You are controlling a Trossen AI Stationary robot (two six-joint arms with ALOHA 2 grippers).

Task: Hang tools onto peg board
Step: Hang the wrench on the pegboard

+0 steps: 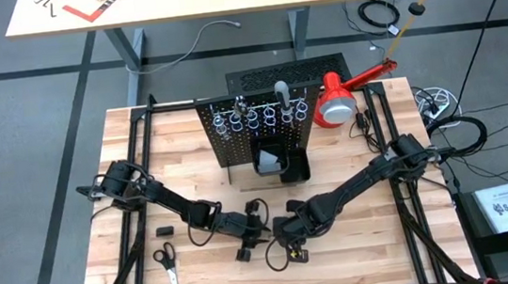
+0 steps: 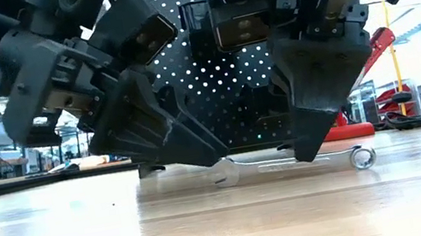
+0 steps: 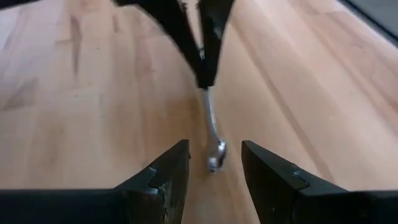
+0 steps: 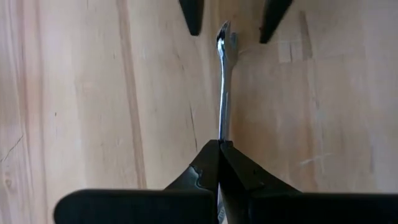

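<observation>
Silver wrench (image 4: 224, 81) lies flat, pinched by the closed right hand (image 4: 219, 144), pointing between the parted left hand (image 3: 214, 165)

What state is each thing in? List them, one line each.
right gripper: shut on one end of the wrench.
left gripper: open, fingers either side of the wrench's other end, not gripping.
wrench: lying level, low at the table top, not yet hung.
peg board: upright at the table's far side.
bin: attached to the peg board's front.
scissors: flat on the table, untouched.
</observation>
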